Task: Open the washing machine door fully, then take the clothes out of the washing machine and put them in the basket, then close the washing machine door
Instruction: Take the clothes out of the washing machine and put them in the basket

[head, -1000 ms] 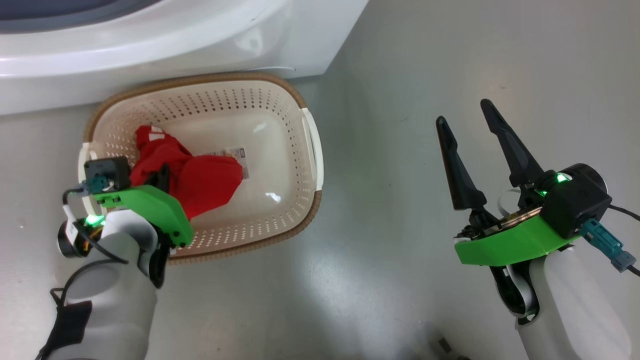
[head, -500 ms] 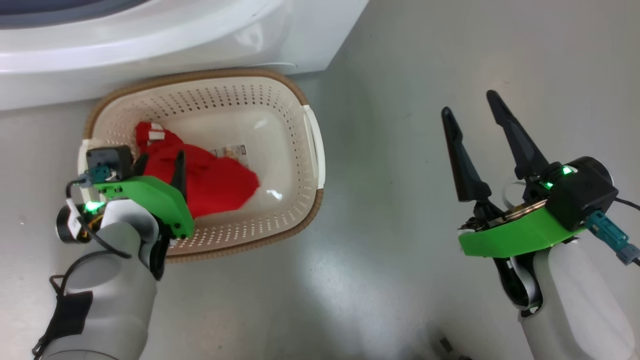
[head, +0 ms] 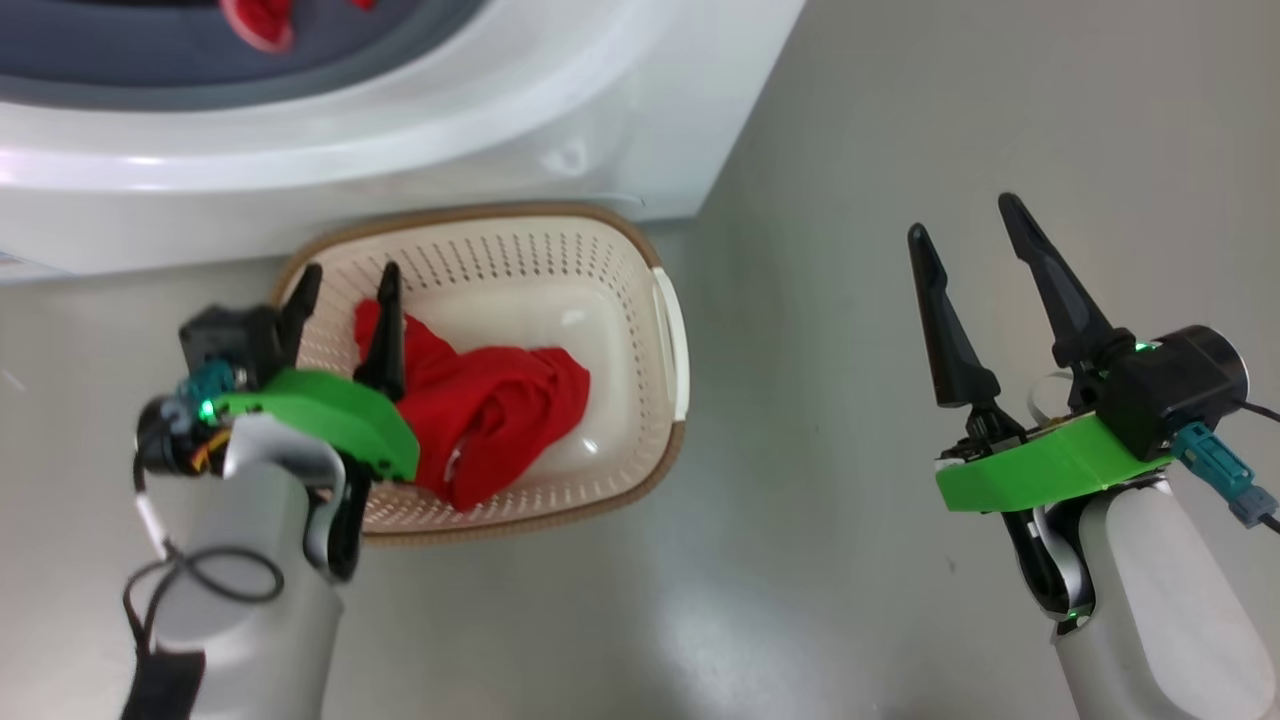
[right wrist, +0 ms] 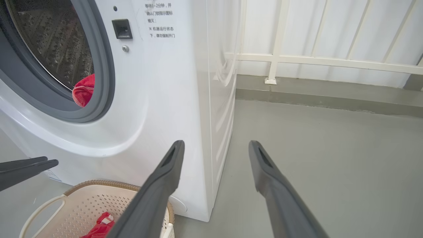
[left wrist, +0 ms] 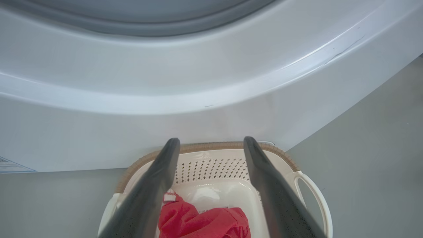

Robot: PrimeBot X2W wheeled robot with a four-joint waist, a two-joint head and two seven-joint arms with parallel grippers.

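Two grippers, one basket, one washing machine and two red pieces of clothing are listed. Head view: the left gripper [head: 347, 280] hangs over the left end of the basket [head: 560, 262], fingers spread apart with nothing clamped between them. A red garment [head: 490, 410] lies crumpled on the basket's bottom, left of centre, under one finger; contact cannot be told. The basket stands on the grey floor [head: 800, 520], close against the front of the washing machine [head: 400, 160]. The right gripper [head: 963, 216] is well apart to the right, over bare floor, fingers apart and empty. A second red piece [head: 260, 15] shows at the top edge, inside the machine's grey gasket [head: 150, 95]. Left wrist view: both fingers stand wide over the basket, tips at its far rim, with the red garment low between them, and a blue label [left wrist: 13, 165] sits on the machine's front at the left edge. Right wrist view: the fingers are open and point at the machine's front corner. The steel drum [right wrist: 56, 39] is exposed, and the second red piece rests at the lip of the opening. A white railing [right wrist: 297, 59] runs behind.
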